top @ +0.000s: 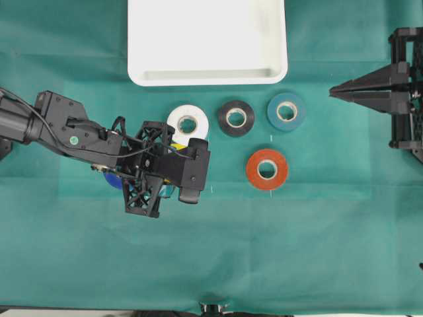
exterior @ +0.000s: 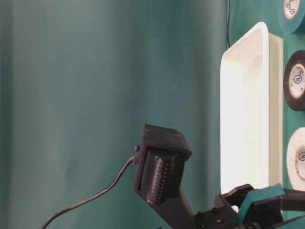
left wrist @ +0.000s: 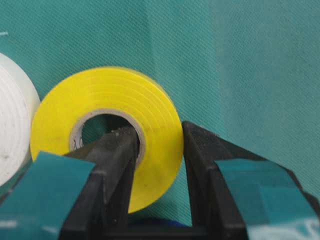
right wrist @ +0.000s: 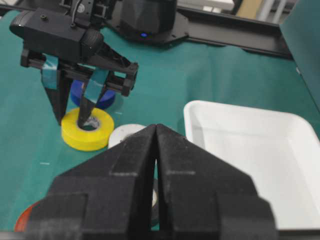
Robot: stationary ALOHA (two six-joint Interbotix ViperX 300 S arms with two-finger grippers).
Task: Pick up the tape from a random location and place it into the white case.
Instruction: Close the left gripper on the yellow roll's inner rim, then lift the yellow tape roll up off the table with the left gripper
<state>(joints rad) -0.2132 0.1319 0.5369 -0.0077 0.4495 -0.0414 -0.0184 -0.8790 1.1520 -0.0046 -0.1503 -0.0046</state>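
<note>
The yellow tape (left wrist: 107,95) lies flat on the green cloth, next to a white roll (left wrist: 12,125). My left gripper (left wrist: 157,132) straddles its wall, one finger inside the core and the other against the outer edge, pinching it. In the overhead view the gripper (top: 168,168) covers most of the tape (top: 177,146). The right wrist view shows the tape (right wrist: 95,137) resting on the cloth under the left gripper (right wrist: 74,119). The white case (top: 205,76) sits at the top middle, empty. My right gripper (top: 332,92) is shut and empty at the far right.
A white roll (top: 175,122), a black roll (top: 225,119), a teal-blue roll (top: 297,112) and a red-orange roll (top: 254,170) lie below the case. A blue roll (right wrist: 75,92) lies just behind the left gripper.
</note>
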